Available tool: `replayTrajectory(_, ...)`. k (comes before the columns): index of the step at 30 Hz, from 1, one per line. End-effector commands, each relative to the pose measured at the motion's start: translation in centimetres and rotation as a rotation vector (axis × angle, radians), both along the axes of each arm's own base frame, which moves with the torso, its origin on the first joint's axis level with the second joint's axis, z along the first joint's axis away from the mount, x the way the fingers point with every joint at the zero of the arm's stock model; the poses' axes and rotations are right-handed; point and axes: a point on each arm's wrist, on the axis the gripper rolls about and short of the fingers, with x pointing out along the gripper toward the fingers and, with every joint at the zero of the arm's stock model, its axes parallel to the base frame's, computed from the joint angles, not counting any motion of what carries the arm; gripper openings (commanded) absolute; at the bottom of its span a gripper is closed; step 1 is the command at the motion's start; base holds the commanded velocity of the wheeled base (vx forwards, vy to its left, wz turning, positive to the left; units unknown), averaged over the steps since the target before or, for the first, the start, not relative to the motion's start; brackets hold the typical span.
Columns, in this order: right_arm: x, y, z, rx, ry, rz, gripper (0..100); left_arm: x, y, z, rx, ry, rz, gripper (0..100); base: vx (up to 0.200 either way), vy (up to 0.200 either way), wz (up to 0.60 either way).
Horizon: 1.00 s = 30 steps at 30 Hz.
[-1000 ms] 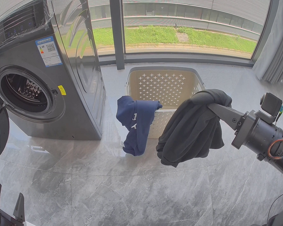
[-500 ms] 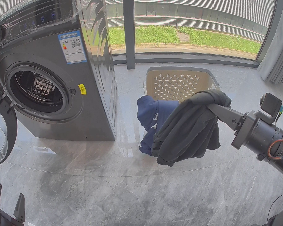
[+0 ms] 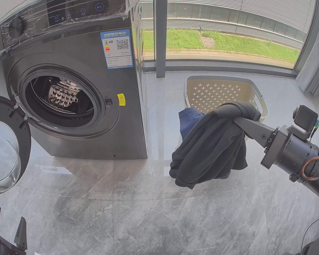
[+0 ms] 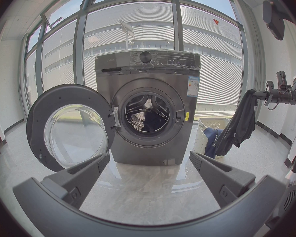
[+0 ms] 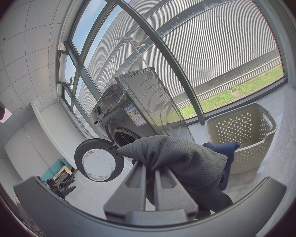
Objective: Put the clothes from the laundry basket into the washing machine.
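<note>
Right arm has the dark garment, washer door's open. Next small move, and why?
Probably swing the right gripper toward the robot's left, to the drum opening. It is shut on the dark garment, which hangs off the floor on the near side of the laundry basket. The door stands wide open, and the garment is well right of that opening.

Grey wedge-fingered right hand [image 3: 239, 120], black cylindrical wrist [image 3: 295, 153], orange cable [image 3: 307, 162].

Laundry basket [image 3: 219, 92] right of washing machine [image 3: 126, 131], before window [image 3: 230, 22].
</note>
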Motion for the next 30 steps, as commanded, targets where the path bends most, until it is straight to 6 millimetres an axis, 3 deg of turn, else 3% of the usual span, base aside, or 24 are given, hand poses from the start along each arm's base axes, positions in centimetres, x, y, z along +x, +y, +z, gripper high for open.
replayTrajectory(1,0.0,0.0,0.0,0.0,0.001,0.002,0,-0.4,0.0,0.8,0.009,-0.064,0.004,100,0.0,0.0,0.0)
replayTrajectory(4,0.0,0.0,-0.1,-0.002,0.001,0.009,0,-0.9,0.0,2.2,0.006,-0.112,-0.007,100,0.0,0.0,0.0)
replayTrajectory(19,0.0,0.1,-0.3,-0.009,0.007,0.014,0,-0.3,0.0,0.7,0.015,-0.064,-0.003,100,0.0,0.0,0.0)
replayTrajectory(25,-0.1,0.0,-0.3,-0.009,0.007,0.014,0,-0.3,0.0,0.6,0.034,-0.063,0.0,100,0.0,0.2,0.0)
replayTrajectory(30,-0.1,0.0,-0.2,-0.007,0.005,0.014,0,-0.1,0.0,0.0,0.057,-0.048,0.0,100,0.0,0.0,0.0)
